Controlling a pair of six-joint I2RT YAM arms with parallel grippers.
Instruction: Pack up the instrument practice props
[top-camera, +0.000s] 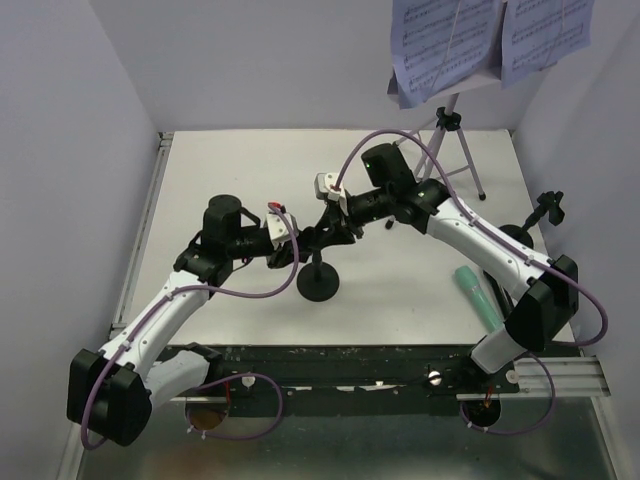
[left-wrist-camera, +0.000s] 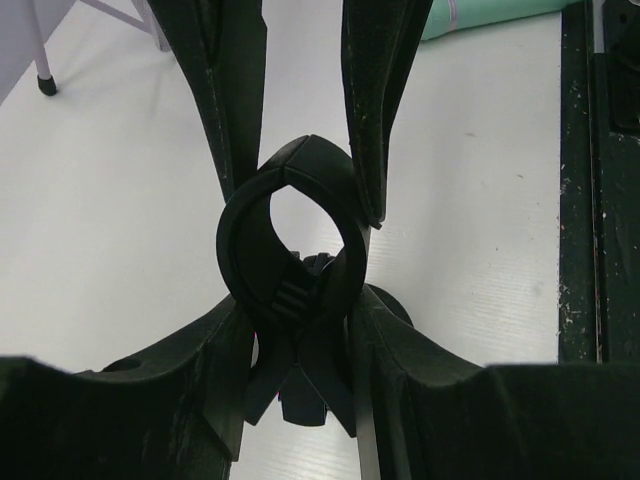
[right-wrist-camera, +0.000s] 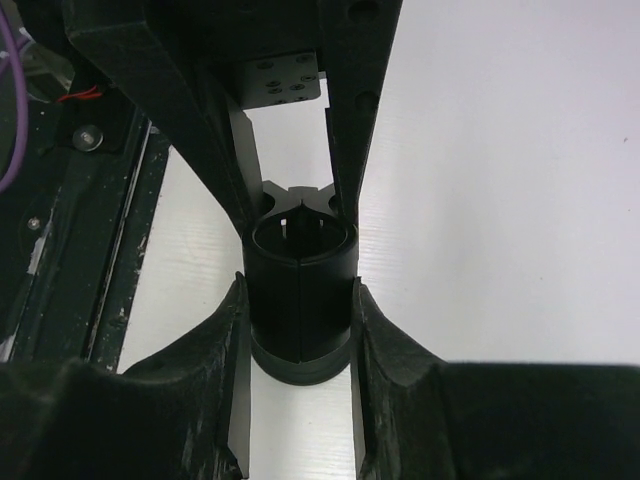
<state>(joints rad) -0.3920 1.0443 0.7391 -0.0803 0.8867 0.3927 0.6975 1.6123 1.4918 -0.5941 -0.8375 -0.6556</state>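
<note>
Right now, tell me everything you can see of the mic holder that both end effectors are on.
The mic holder is all black and looks like plastic. It has a round base flat on the white table, a thin upright stem, and a ring clip on top, which is empty. It stands mid-table. The left end effector and right end effector pinch the clip from opposite sides.

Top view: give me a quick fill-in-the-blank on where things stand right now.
1. The left gripper and right gripper grip one holder, which has a black ____ base.
2. Its clip is ____ of any microphone.
3. The green microphone lies on the table by the ____ arm.
Missing words: round; empty; right.
</note>
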